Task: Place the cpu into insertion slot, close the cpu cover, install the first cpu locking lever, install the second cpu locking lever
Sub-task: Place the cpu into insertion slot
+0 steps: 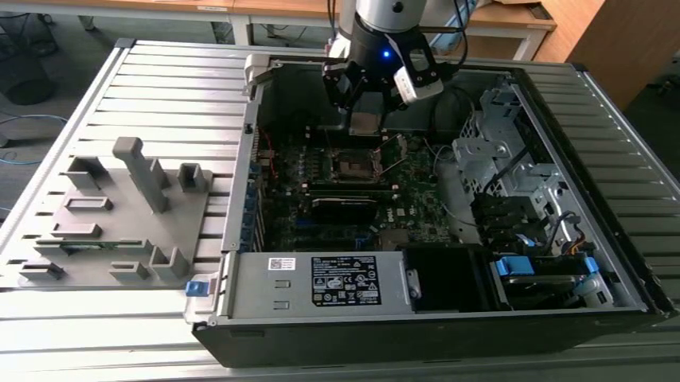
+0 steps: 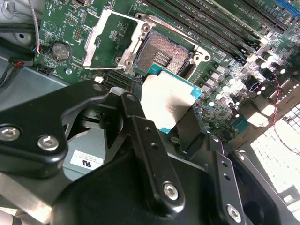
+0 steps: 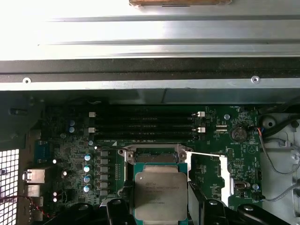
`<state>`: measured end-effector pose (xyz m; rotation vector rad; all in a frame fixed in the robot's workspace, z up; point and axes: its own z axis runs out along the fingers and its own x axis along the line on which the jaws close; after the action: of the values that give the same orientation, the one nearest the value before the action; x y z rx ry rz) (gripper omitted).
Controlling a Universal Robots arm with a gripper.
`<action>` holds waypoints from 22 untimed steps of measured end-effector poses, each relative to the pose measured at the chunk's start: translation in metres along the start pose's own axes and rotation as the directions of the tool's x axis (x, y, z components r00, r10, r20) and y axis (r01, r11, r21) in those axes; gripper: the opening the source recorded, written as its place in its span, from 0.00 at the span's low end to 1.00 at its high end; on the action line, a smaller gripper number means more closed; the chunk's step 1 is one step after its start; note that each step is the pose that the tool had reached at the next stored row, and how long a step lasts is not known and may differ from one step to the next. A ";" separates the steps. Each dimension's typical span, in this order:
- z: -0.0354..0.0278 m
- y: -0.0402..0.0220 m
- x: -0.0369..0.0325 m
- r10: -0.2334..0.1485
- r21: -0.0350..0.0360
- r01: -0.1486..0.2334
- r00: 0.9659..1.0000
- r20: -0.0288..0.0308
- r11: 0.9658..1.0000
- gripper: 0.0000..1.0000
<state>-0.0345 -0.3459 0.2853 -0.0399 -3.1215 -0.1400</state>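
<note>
Black at the fingers [image 2: 146, 140], clamping the cpu [image 2: 166, 101] by two opposite edges in the closed jaws of the gripper [image 2: 167, 119]. Holding it flat, dull grey metal face up, inside the open computer case [image 1: 595, 103]. Hanging raised above the green circuit board [image 3: 243, 159] in the exterior view, overlapping one edge of the insertion slot [image 2: 164, 54] in both wrist views, not yet seated. Leaving the slot's pin field bare, with the cpu cover [image 2: 93, 40] swung open and lying just beside it. Sitting well apart from the grey fixture tray [image 1: 107, 215] on the slatted table [image 1: 159, 72], at the exterior view's left.
</note>
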 end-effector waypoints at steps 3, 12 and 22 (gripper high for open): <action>0.0010 -0.0001 0.0000 0.000 0.000 0.000 1.000 0.000 1.000 0.54; 0.0020 -0.0002 0.0000 0.000 0.000 0.000 1.000 0.000 1.000 0.54; 0.0028 -0.0003 -0.0001 0.000 0.000 0.000 1.000 0.000 1.000 0.54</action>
<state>-0.0345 -0.3459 0.2824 -0.0399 -3.1215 -0.1400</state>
